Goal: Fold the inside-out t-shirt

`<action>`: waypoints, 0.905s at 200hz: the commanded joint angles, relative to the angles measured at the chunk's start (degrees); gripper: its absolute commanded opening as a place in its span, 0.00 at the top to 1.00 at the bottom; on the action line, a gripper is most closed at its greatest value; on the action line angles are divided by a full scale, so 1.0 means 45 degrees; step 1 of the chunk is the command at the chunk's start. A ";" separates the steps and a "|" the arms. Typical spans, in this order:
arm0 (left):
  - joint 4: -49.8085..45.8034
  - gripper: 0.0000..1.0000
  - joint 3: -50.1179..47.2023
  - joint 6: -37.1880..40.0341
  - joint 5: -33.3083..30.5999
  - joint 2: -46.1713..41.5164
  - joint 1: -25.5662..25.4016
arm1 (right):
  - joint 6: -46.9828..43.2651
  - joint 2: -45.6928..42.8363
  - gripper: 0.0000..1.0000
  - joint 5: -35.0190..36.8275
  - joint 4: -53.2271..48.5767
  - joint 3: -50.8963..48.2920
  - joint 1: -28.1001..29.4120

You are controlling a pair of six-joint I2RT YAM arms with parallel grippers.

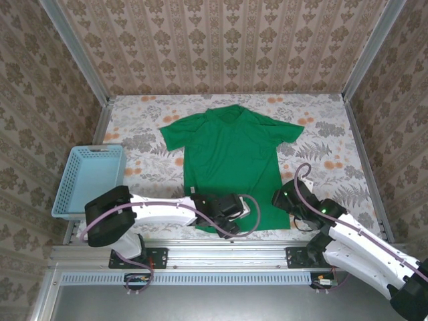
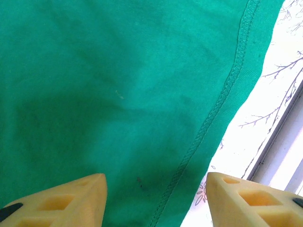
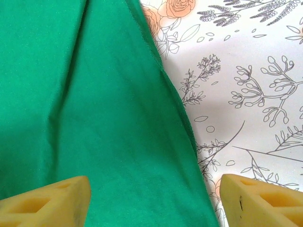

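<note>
Light-blue basket [image 1: 90, 177] far left, well apart from the shirt; left gripper [image 2: 155, 184] open over green t-shirt [image 1: 231, 150] near hem; shirt flat on floral table [image 1: 321, 144]; right gripper [image 3: 155, 187] open, astride right side edge.

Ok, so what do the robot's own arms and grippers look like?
Both arms, left and right, are white tubes with black joints. A purplish cable loops along each. Small green lights glow on the right one. The fingers are yellow-orange plastic wedges with hollow cut-outs.
</note>
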 commanded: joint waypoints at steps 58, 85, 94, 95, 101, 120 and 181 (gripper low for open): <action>-0.0762 0.40 0.0597 0.0866 0.0738 0.0777 -0.0276 | -0.0075 0.0016 0.25 0.0009 -0.0050 -0.0235 -0.0449; -0.0825 0.40 0.0629 0.0897 0.0566 0.1056 -0.0296 | -0.0136 0.0036 0.24 -0.0168 0.0029 -0.0293 -0.0608; -0.0843 0.40 0.0642 0.0916 0.0491 0.1144 -0.0296 | -0.0133 0.0019 0.25 -0.0197 0.0043 -0.0313 -0.0644; -0.0834 0.40 0.0634 0.0916 0.0473 0.1156 -0.0286 | -0.0134 0.0017 0.25 -0.0210 0.0047 -0.0313 -0.0647; -0.0812 0.39 0.0628 0.0887 0.0320 0.1197 -0.0296 | -0.0132 0.0016 0.25 -0.0223 0.0050 -0.0327 -0.0666; -0.0806 0.43 0.0634 0.0837 -0.0164 0.1265 -0.0281 | -0.0125 -0.0024 0.24 -0.0296 0.0087 -0.0401 -0.0707; -0.0940 0.74 0.0923 0.0635 -0.0267 0.0852 -0.0271 | -0.0193 -0.0042 0.24 -0.0507 0.0167 -0.0411 -0.0786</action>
